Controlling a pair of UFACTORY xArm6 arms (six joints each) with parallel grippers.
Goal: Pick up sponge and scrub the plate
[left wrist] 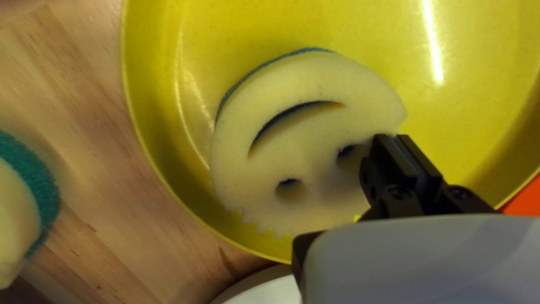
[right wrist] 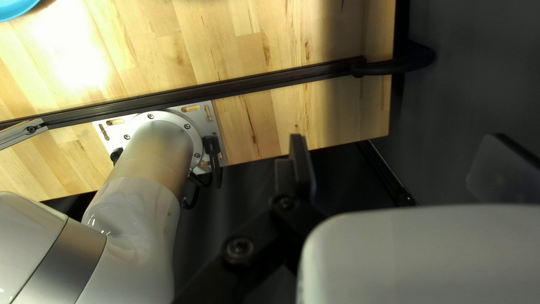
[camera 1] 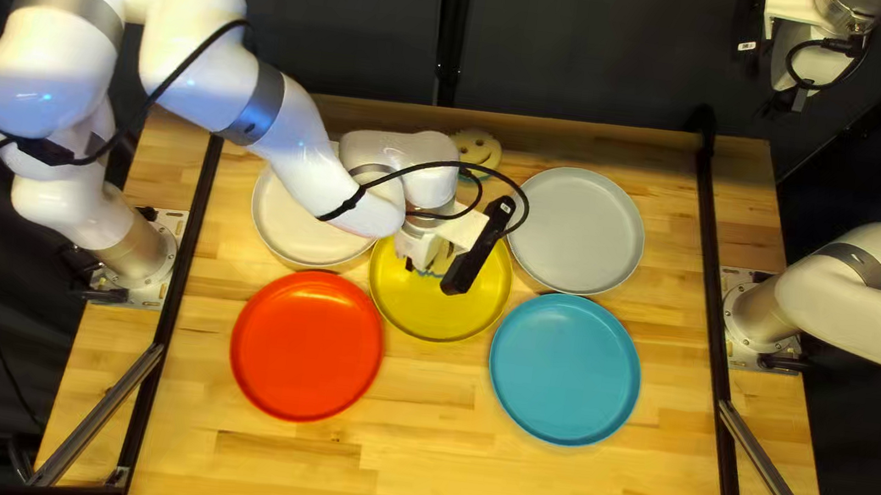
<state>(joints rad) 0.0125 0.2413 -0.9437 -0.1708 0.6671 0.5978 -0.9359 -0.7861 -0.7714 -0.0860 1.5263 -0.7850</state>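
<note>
Here's my left arm, crossing the wooden table above part of the white plate. Only the top left view gives me the red, grey and blue plates whole. That view mostly hides the sponge; the left wrist view shows it, smile and all, within the yellow plate's rim, its edge pinched by my left gripper. A second sponge sits beyond. My right gripper? Fingers spread, holding nothing.
</note>
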